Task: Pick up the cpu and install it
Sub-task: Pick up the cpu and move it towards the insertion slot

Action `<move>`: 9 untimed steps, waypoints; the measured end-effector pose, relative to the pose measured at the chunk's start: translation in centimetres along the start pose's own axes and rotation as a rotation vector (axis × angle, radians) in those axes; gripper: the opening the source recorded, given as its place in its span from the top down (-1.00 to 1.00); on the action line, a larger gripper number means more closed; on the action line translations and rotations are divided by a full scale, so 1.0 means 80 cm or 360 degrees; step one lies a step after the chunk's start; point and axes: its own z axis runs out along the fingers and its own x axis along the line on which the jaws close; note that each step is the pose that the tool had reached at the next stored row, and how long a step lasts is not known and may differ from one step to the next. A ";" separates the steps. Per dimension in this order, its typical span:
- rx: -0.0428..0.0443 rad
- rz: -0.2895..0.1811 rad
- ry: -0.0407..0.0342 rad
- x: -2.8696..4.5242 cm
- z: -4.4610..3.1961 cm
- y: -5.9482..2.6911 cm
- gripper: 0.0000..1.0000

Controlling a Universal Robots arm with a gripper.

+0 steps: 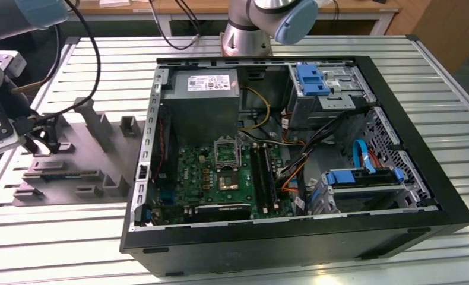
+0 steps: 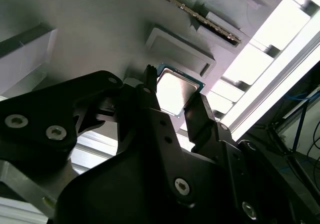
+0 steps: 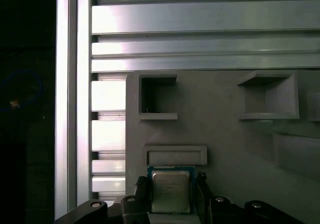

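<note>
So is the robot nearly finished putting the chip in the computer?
Not nearly. Nothing looks done yet: the cpu is over at the grey fixture plate, outside the computer case. In hand: the gripper is down right at the cpu, though I cannot tell whether it has hold of it. Left: lifting it and fitting it on the motherboard in the case.

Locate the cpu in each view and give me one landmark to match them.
Exterior view: too small to tell; look under the gripper, over the grey plate at the exterior view's left.
First wrist view: cpu at the gripper, beside a raised block of the plate.
Second wrist view: cpu at the gripper, beside the same block.
Landmark: the plate, in all three.
</note>
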 end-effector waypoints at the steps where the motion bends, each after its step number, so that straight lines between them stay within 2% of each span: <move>1: 0.0000 0.0000 0.0000 0.0000 -0.0007 0.000 0.07; 9: 0.0000 0.0000 0.0000 0.0001 -0.0041 0.000 0.07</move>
